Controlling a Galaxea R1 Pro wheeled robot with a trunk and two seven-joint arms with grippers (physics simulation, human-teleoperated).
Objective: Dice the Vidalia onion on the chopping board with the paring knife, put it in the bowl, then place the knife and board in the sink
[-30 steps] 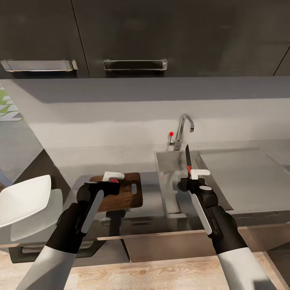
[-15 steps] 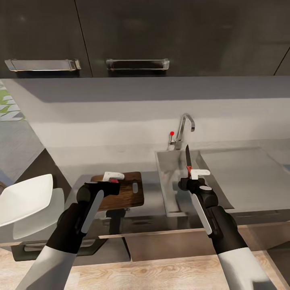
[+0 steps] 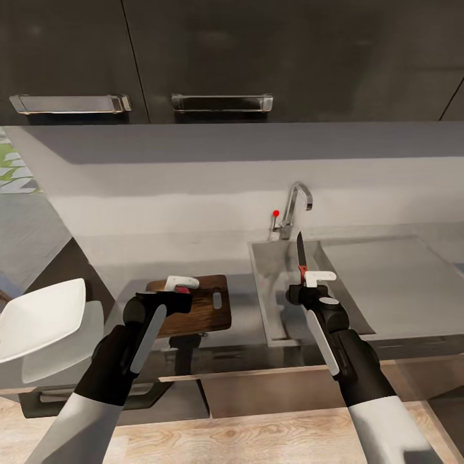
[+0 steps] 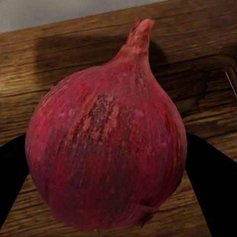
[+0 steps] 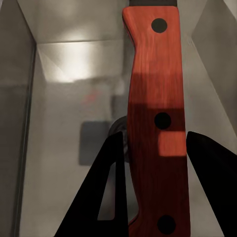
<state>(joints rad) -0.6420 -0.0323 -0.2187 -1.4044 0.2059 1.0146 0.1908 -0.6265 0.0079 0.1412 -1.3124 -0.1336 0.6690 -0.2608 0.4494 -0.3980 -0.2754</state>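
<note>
Over the board and the sink, both tools are loaded up.
Left tool is clamped on the Vidalia onion, its dark fingers pressing both sides of the red bulb, and it hangs just above the chopping board, lower centre-left of the head view. Right tool grips the paring knife by its red-orange handle, blade pointing up and away, right over the sink basin at centre. Behind it stands the chrome tap with its red knob. White bowl sits at the far left edge, tilted, well apart from the board on the grey table. Dark cabinets run across the top.
</note>
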